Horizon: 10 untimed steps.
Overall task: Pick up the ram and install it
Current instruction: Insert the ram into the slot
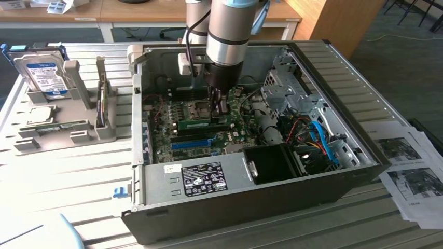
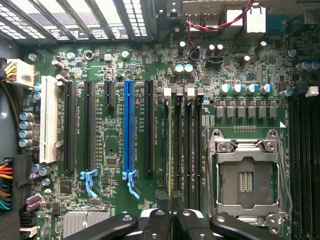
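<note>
The ram (image 1: 203, 123), a green stick with a white label, stands on edge in the memory slots of the motherboard inside the open computer case (image 1: 229, 192). My gripper (image 1: 220, 110) reaches straight down into the case and meets the ram near its end on the exterior view's right. In the wrist view the ram (image 2: 171, 165) shows edge-on as a thin line along the memory slot beside the black expansion slot. My gripper (image 2: 170, 201) is shut on the ram, its dark fingertips (image 2: 162, 202) pressed close on either side.
An empty CPU socket (image 2: 245, 175) lies beside the memory slots, and a blue expansion slot (image 2: 128, 130) on their other side. Coloured cables (image 1: 315, 137) fill the case's right. A grey holder (image 1: 62, 135) with a hard drive (image 1: 43, 75) stands left of the case; papers (image 1: 408, 166) lie right.
</note>
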Each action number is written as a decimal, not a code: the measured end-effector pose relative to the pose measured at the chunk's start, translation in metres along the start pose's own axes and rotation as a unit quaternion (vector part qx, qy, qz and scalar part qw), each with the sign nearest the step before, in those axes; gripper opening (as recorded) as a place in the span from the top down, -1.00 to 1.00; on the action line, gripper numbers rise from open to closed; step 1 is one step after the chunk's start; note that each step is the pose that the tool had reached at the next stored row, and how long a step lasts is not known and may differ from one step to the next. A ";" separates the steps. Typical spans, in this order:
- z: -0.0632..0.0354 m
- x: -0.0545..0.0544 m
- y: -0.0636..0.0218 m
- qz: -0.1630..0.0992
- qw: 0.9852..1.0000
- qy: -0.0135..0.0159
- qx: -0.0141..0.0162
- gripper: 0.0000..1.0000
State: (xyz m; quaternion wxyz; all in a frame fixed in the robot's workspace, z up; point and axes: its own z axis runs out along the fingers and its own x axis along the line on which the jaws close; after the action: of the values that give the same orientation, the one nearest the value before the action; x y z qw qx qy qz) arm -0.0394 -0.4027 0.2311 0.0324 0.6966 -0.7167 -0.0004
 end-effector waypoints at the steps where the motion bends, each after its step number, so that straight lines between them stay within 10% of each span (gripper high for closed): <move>1: 0.0000 0.000 0.0000 0.000 1.000 0.000 0.000 0.78; 10: 0.0006 0.000 0.0016 0.000 1.000 0.000 0.000 0.78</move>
State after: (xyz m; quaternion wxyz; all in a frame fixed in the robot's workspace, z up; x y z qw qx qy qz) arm -0.0409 -0.4028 0.2306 0.0323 0.6967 -0.7167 -0.0004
